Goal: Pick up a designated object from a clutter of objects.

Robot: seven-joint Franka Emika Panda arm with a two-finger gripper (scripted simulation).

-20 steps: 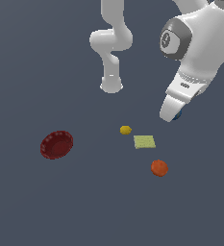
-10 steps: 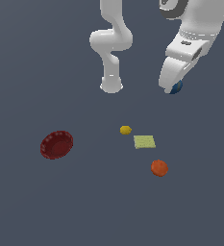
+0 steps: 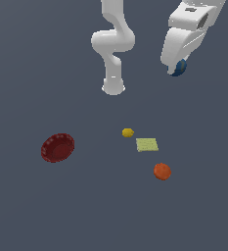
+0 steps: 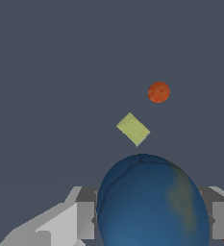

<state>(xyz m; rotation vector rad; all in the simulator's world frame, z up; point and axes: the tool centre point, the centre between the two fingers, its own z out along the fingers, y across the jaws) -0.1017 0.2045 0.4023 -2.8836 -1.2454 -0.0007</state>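
Observation:
My gripper (image 3: 177, 68) is shut on the glossy blue ball (image 3: 179, 67) and holds it high above the floor at the exterior view's upper right. In the wrist view the blue ball (image 4: 152, 202) fills the space between my two fingers (image 4: 84, 218). Far below lie the orange ball (image 3: 162, 171), the flat pale yellow-green square (image 3: 147, 144), the small yellow ball (image 3: 127, 132) and the dark red ribbed bowl (image 3: 57, 147). The wrist view also shows the orange ball (image 4: 158, 92) and the square (image 4: 133, 129).
The arm's white base (image 3: 113, 87) stands at the back middle of the dark grey floor. The bowl sits apart at the exterior view's left; the other three things lie close together right of centre.
My gripper has risen steadily with the blue ball in it. The things on the floor have not moved.

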